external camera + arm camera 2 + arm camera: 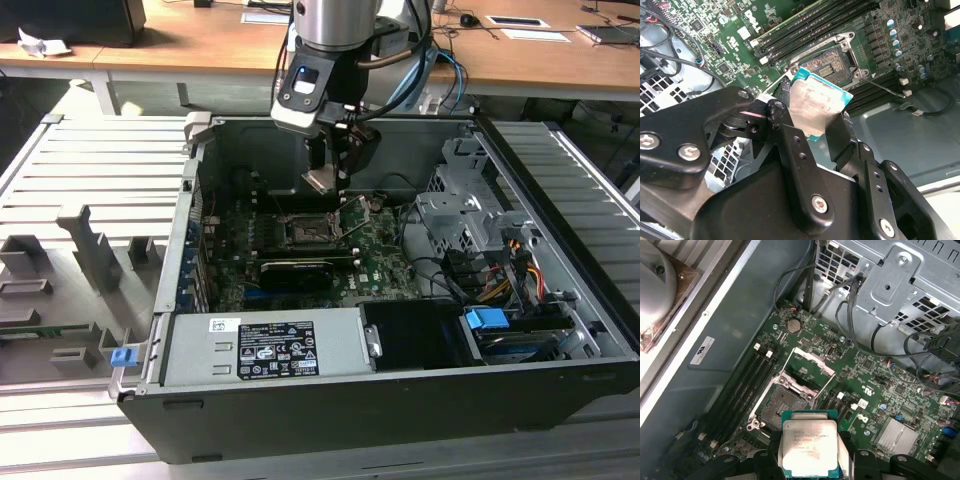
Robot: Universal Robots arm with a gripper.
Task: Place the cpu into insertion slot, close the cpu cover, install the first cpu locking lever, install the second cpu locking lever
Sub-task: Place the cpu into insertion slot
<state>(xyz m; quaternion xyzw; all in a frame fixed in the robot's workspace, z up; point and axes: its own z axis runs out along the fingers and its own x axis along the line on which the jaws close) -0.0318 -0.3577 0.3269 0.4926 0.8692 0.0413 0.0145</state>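
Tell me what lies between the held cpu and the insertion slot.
Nothing. In the exterior view, only open air separates the cpu, clamped in the gripper, from the uncovered insertion slot on the board below it.

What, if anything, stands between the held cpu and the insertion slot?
Nothing visible does. The gripper grips the cpu in the air above the board. The insertion slot lies bare, and the cpu cover stands open beside it, not over it.
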